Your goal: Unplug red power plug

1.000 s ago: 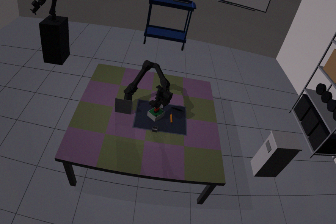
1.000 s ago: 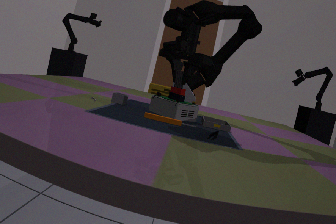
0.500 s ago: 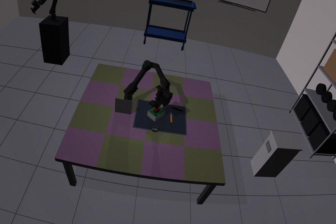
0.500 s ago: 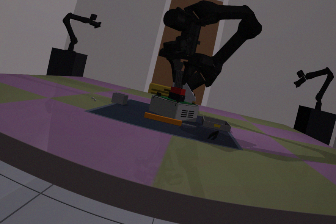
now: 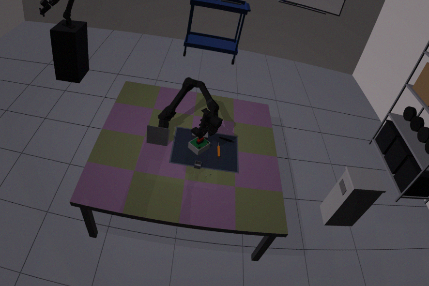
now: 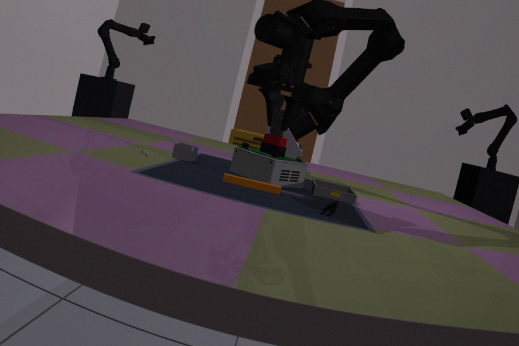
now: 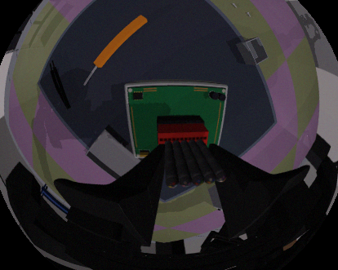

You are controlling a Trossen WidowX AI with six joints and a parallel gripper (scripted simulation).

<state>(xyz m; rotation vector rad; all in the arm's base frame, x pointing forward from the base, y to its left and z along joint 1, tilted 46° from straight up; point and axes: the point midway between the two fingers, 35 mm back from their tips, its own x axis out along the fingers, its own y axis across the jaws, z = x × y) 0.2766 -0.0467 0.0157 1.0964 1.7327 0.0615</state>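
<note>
Your gripper (image 5: 200,136) (image 6: 277,131) (image 7: 186,149) is clamped on the red power plug (image 5: 200,140) (image 6: 275,140) (image 7: 182,134) — plug's at its black socket on the circuit board (image 5: 205,145) (image 6: 290,158) (image 7: 148,109), can't tell how deep. You've got the grey tray (image 6: 322,191) (image 7: 111,152) beside the board, an orange screwdriver (image 5: 218,150) (image 6: 251,184) (image 7: 119,42) near it — black pliers (image 5: 226,139) (image 6: 330,209) (image 7: 60,85) farther from it.
</note>
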